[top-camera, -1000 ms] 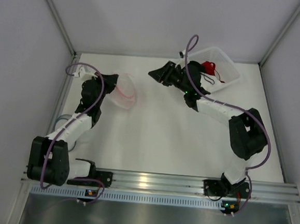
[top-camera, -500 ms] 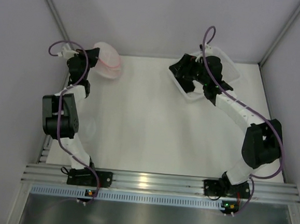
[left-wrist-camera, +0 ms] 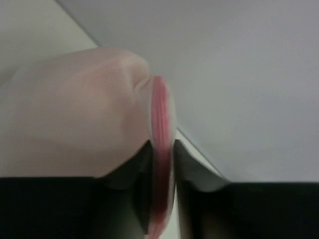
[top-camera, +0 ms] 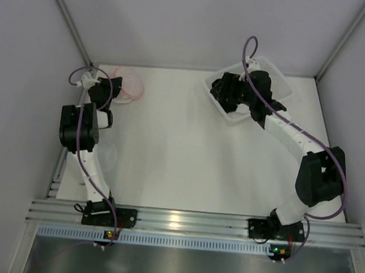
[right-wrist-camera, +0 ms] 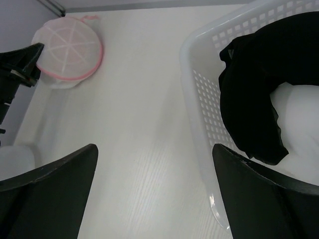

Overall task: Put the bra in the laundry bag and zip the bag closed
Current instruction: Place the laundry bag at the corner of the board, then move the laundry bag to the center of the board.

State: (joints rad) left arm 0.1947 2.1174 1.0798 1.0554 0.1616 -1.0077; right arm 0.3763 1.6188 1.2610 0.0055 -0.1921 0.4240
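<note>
left jaws: narrow, closed on the pink rim of the laundry bag, which stands edge-on between the two dark fingers.
left gripper: in the upper left of the overhead view, in the table's far left corner and pointing right at the bag.
laundry bag: a round pale mesh pouch with pink trim. It lies on the table beside the grey enclosure wall. In the right wrist view it sits upper left, its pink ribs spread like spokes.
right jaws: wide apart with nothing between them. The fingers fill the two lower corners of the right wrist view.
right gripper: hangs above bare table and the near wall of the basket, touching neither.
basket: white perforated plastic, in the upper right of the overhead view near the back wall, and well apart from the bag.
bra: black fabric heaped inside the basket, draped over something white that cannot be made out. It is not in the bag.
bag opening: cannot tell whether the zip is open or closed.
arms: the left arm is folded up along the left edge of the table. The right arm stretches from its base to the basket, with a purple cable looping above its wrist.
near edge: an aluminium rail carries both arm bases.
</note>
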